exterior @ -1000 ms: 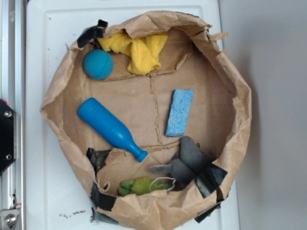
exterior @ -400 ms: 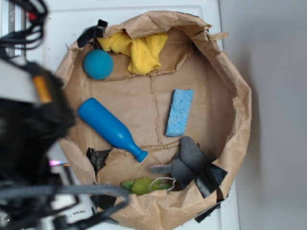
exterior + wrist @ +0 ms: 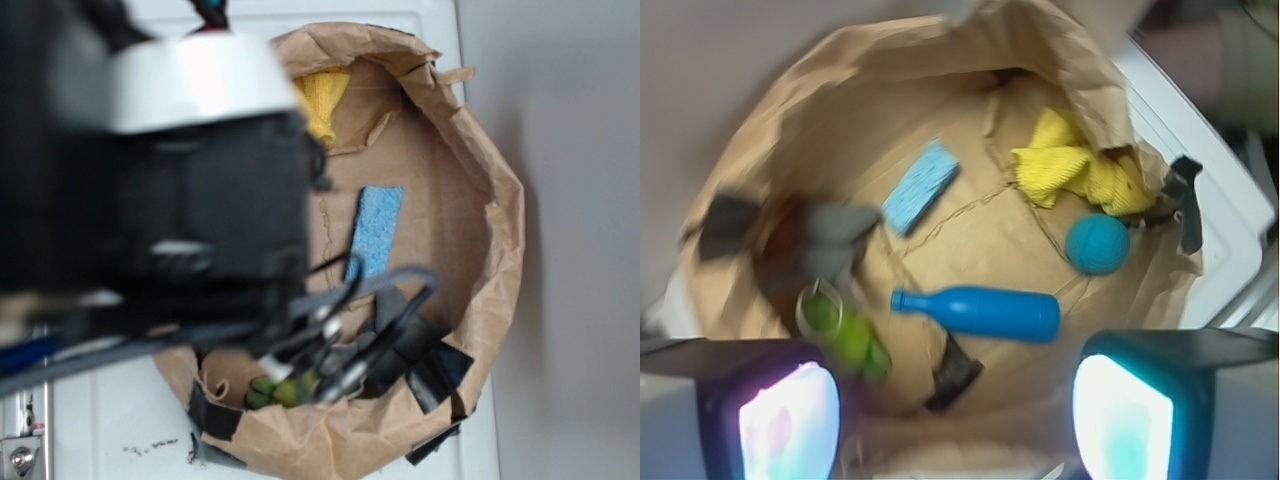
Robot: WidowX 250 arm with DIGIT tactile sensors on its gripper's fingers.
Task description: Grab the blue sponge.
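The arm [image 3: 160, 190] fills the left and centre of the exterior view as a dark, blurred mass and hides most of the bag's [image 3: 495, 240] interior. Visible past it are the sponge [image 3: 375, 232], lying flat on the bag floor right of centre, a corner of the yellow cloth [image 3: 322, 100] at the top, part of the grey toy [image 3: 400, 320] and a bit of the green toy [image 3: 275, 390] at the bottom. The bag sits on a white table [image 3: 130, 430].

The wrist view shows the whole interior. The sponge [image 3: 921, 186] lies flat, apart from the other items, left of the yellow cloth [image 3: 1075, 165]. The ball [image 3: 1097, 244] and the bottle [image 3: 980, 311], both hidden in the exterior view, appear here: the ball just below the cloth, the bottle on its side near the middle. The grey toy [image 3: 835, 235] and green toy [image 3: 845, 335] lie at the left.

The hand [image 3: 955, 415] is above the bag, well apart from the sponge. Its two fingers [image 3: 1125, 420] stand wide apart at the lower frame edge, with nothing between them.
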